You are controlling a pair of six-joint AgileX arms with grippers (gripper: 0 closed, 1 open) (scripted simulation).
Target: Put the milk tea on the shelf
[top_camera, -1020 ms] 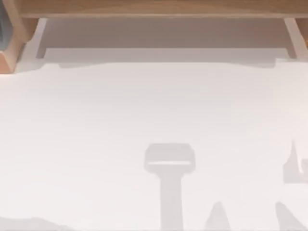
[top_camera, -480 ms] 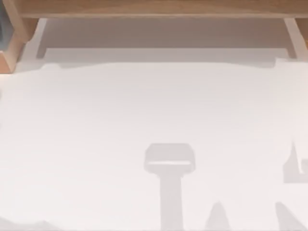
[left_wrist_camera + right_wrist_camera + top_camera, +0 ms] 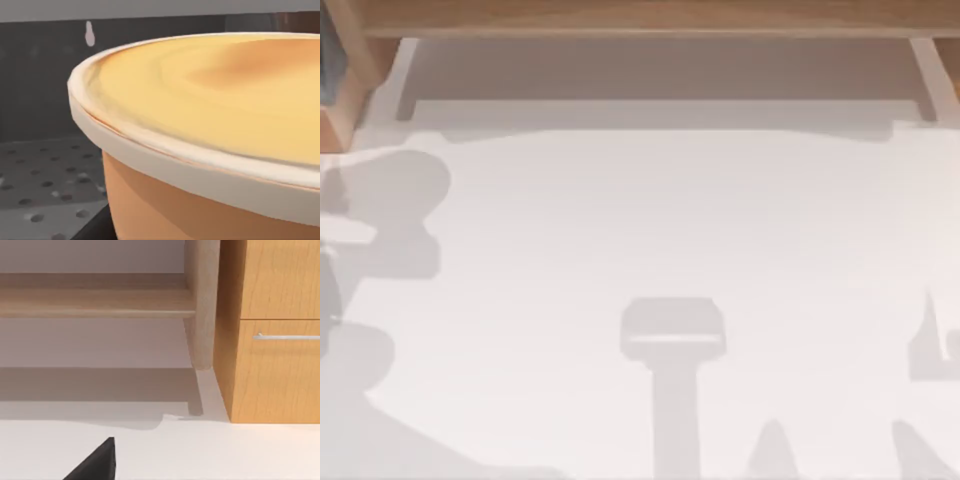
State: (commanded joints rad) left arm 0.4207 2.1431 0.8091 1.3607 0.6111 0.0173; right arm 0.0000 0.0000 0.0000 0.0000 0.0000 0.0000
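The milk tea sits very close to the left wrist camera, showing a flat peach-tan top, a pale rim and an orange-tan side. A black sliver of my left gripper shows under its edge. The shelf runs along the far edge of the table as a long light-brown board with pale panels below it. In the right wrist view the shelf appears with its rounded upright, and a black part of my right gripper hangs over the white table in front of it.
A wooden cabinet with a metal drawer handle stands against the shelf's upright. Grey shadows of arms lie on the white table at the left side, the front middle and the front right.
A large shadow with a rounded head has spread over the table's left side in the top view. The shadows at the front middle and right have not moved.
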